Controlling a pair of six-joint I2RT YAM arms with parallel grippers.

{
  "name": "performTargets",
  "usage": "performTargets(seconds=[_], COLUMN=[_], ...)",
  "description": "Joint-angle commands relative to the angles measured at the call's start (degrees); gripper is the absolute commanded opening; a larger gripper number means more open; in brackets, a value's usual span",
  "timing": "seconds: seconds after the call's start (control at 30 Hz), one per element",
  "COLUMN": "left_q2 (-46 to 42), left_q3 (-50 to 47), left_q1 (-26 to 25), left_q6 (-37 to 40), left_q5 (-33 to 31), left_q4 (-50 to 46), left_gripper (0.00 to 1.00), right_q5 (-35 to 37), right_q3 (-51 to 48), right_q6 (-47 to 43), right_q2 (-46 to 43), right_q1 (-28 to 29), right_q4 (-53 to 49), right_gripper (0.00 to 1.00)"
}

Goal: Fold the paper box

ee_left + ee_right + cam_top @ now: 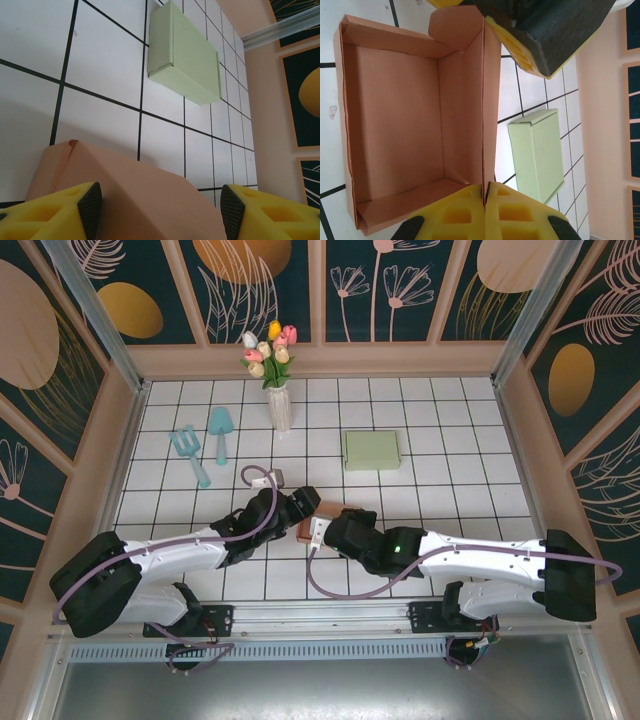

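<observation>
The salmon paper box (pixel 395 125) lies open on the white tiles, its walls upright and one end flap (pixel 455 25) standing up. My right gripper (pixel 485 192) is shut on the box's long right wall, pinching the thin card between its yellow fingers. My left gripper (pixel 161 212) straddles the far end of the box (pixel 140 200), whose folded card spans the gap between the two black pads (pixel 90 210). In the top view both grippers, left (pixel 300 508) and right (pixel 330 530), meet over the box (pixel 310 528) at the table's centre and hide most of it.
A closed pale green box (pixel 372 450) lies just beyond the salmon one. A white vase of tulips (pixel 278 390) stands at the back centre. Two blue garden tools (pixel 200 445) lie at the back left. Panelled walls surround the tiled floor (pixel 450 490).
</observation>
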Motion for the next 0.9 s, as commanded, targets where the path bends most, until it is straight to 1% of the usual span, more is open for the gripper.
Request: performTargets(seconds=[0.0,0.33,0.87], left_q2=[-0.92,-1.77,-2.56], left_q3=[2.78,5.04,8.7], left_q1=[-2.04,-2.48,-3.32], left_q6=[-0.08,0.09,0.67], left_q5=[4.01,3.98,3.9], left_q4=[1.6,0.18,-3.17], left_gripper=[0.66,0.66,0.65], right_q5=[-4.38,-4.34,-5.88], right_q3=[0.15,2.23,3.01], right_q6=[1.22,0.37,-0.97], right_q2=[1.81,0.65,0.46], right_q1=[0.64,0.55,-0.71], right_q4=[0.2,-1.65,-0.78], right_gripper=[0.0,0.0,0.0])
